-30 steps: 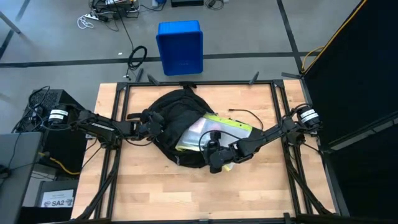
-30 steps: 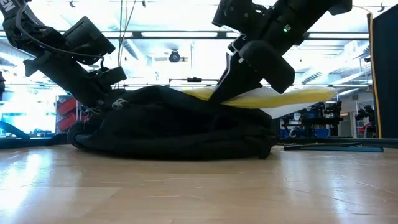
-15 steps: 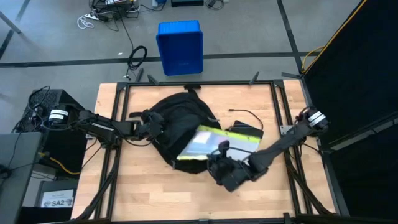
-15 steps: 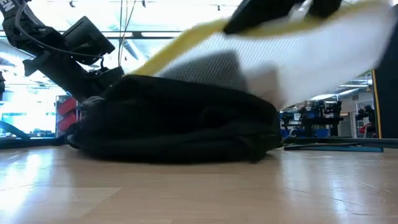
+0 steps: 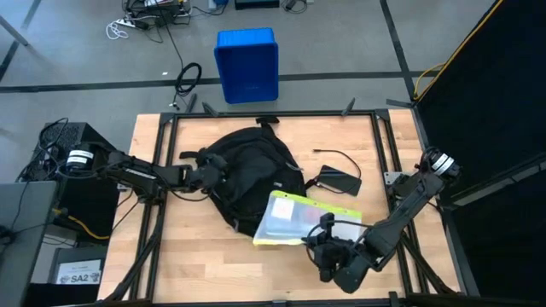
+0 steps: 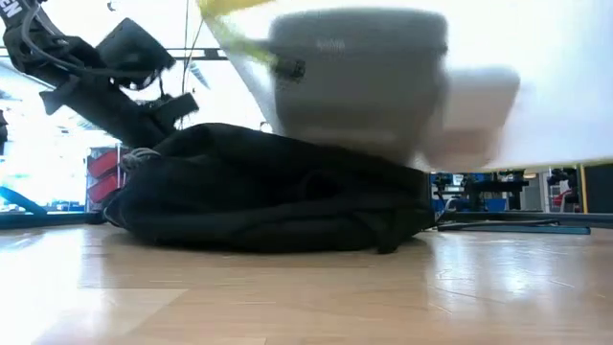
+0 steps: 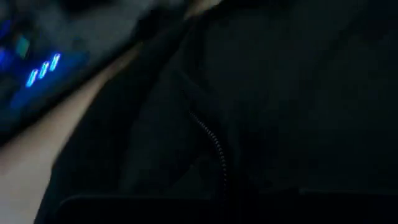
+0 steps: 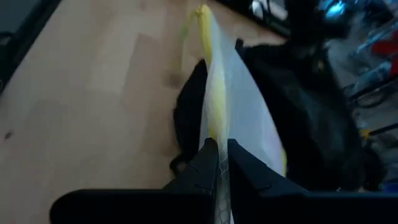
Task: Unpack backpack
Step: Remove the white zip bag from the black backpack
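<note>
The black backpack (image 5: 249,173) lies flat on the middle of the wooden table (image 5: 188,264); in the low view it is a low dark mound (image 6: 268,196). My left gripper (image 5: 212,176) is shut at the backpack's left side. My right gripper (image 5: 325,238) is shut on a flat translucent pouch with a yellow edge (image 5: 294,220), held above the table near and right of the backpack. In the low view the pouch (image 6: 383,86) fills the top of the picture, blurred. My left gripper meets the backpack's left side (image 5: 220,175), coming level from the table's left. The left wrist view shows mostly dark fabric and a zipper line (image 7: 211,140), so the part held cannot be told. My right gripper pinches the pouch's yellow-trimmed edge (image 8: 214,121) between its two fingers (image 8: 239,168), at the pouch's near right end. The fingers slant down from the table's near right. The pouch is lifted clear of table and backpack, reaching toward the backpack.
A small black item with a thin cord (image 5: 339,180) lies on the table right of the backpack. A blue plastic bin (image 5: 246,64) stands on the floor beyond the far edge. Bare wood shows along the near edge (image 5: 213,273).
My right gripper has drawn the pouch out of the backpack, moving toward the table's near right and up. The pouch was partly inside the backpack and now hangs clear of it. The backpack stands about as high as before, and the black corded item has come into view.
</note>
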